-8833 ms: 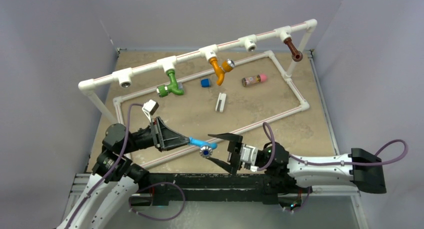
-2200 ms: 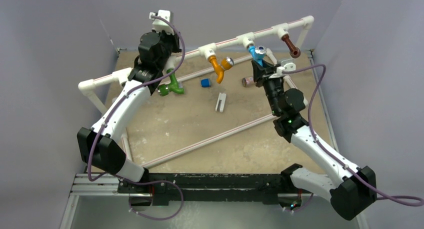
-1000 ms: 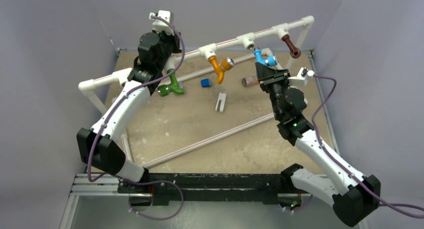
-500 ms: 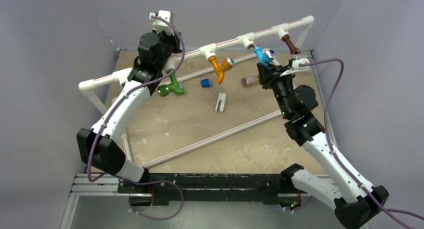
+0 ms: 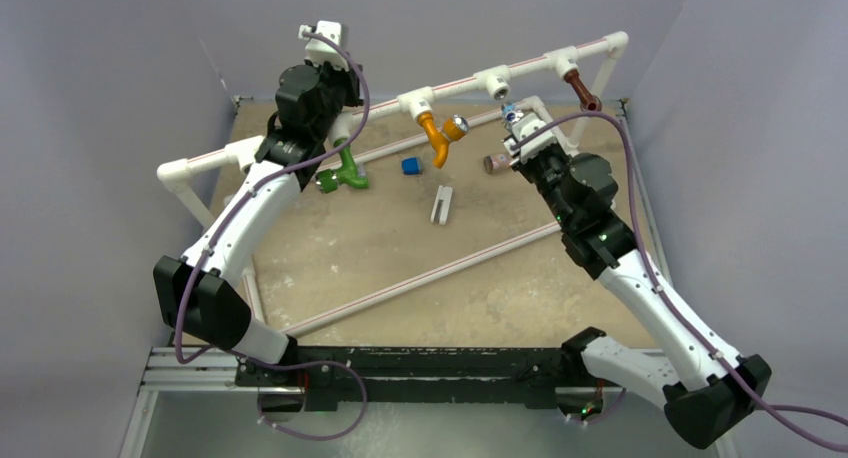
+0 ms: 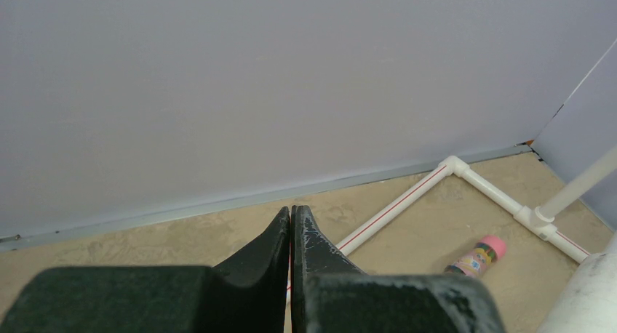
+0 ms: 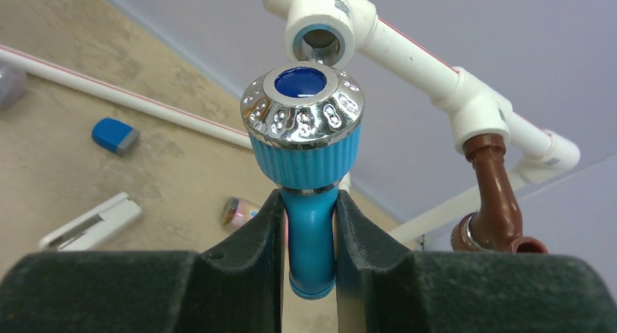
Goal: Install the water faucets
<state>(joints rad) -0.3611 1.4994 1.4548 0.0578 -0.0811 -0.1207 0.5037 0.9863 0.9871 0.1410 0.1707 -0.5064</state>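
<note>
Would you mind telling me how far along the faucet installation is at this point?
Done: the orange faucet, brown faucet and, apparently, green faucet hang from the white pipe. In hand: the right gripper holds the blue faucet, not yet in the empty fitting. Left: seating it. The left gripper is shut, empty.

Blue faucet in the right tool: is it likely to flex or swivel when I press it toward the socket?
Probably stiff: the blue faucet looks like hard moulded plastic, undeformed in the right tool. It could swivel: the fingers pinch only its smooth round stem, with the wide silver knob above.
</note>
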